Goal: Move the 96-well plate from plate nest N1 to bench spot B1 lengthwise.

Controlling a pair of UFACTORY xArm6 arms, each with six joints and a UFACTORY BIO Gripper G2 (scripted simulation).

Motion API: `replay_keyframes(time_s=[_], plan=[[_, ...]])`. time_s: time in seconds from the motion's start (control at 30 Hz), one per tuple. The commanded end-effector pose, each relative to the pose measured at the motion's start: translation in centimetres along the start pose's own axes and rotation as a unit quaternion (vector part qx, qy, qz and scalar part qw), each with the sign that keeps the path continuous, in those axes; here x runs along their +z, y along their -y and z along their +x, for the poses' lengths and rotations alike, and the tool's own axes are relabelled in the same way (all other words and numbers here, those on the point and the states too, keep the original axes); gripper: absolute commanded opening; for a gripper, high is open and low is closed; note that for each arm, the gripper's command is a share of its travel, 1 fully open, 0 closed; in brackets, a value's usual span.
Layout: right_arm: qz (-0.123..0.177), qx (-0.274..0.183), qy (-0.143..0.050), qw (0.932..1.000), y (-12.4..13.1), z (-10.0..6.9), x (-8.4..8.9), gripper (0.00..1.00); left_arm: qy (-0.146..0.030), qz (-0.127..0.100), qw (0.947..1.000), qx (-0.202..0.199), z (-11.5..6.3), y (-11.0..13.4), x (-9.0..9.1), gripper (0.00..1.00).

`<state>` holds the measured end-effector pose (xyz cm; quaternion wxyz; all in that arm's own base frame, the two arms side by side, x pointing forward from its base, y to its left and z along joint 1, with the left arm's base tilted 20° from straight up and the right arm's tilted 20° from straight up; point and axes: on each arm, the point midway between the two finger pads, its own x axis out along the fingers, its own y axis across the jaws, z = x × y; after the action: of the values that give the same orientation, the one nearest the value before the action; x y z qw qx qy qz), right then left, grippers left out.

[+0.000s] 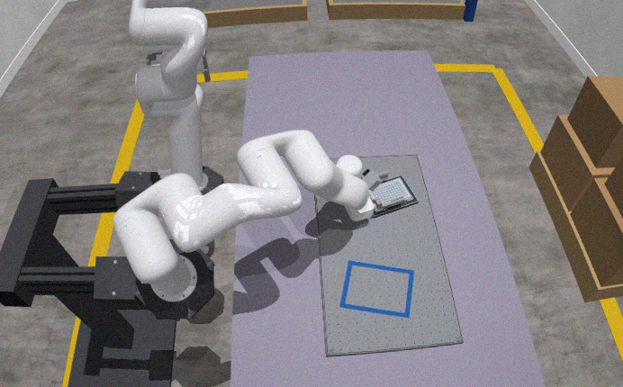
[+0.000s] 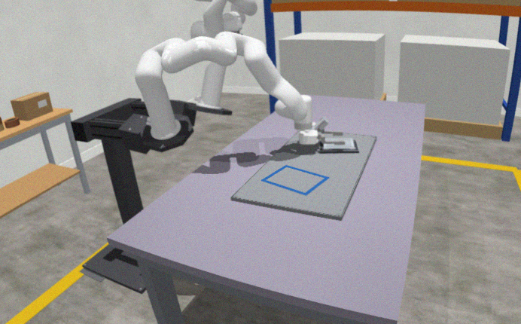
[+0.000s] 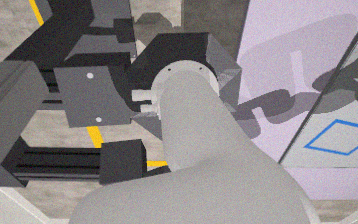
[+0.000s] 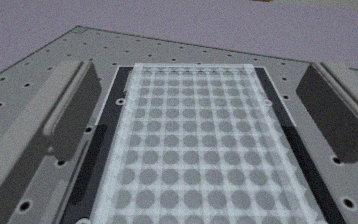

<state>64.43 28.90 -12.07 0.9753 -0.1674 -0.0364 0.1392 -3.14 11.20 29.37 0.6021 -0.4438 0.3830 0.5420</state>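
The right gripper (image 1: 385,191) (image 2: 339,138) (image 4: 207,112), spread and empty, straddles the 96-well plate (image 1: 392,191) (image 2: 343,145) (image 4: 195,145), whose long axis runs along the fingers.

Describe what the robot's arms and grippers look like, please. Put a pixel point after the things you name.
Both arms (image 1: 251,204) (image 2: 198,52) are glossy white, with thick rounded tubes and bulging joints. The near arm's gripper (image 1: 390,189) (image 2: 336,139) has a white body and flat grey jaws. No cables show along the tubes.
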Motion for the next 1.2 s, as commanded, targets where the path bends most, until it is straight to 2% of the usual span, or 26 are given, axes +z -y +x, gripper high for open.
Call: replay_keyframes(time_s=[0.0,0.73,1.17], plan=[[0.001,0.0,0.003,1.0,0.0,0.2,0.1,0.37,0.001,0.0,1.0,0.0,-0.1,0.0,0.0,1.0],[0.001,0.0,0.003,1.0,0.0,0.2,-1.2,0.37,0.001,0.0,1.0,0.0,-0.1,0.0,0.0,1.0],[0.001,0.0,0.003,1.0,0.0,0.2,-1.2,0.37,0.001,0.0,1.0,0.0,-0.1,0.0,0.0,1.0]])
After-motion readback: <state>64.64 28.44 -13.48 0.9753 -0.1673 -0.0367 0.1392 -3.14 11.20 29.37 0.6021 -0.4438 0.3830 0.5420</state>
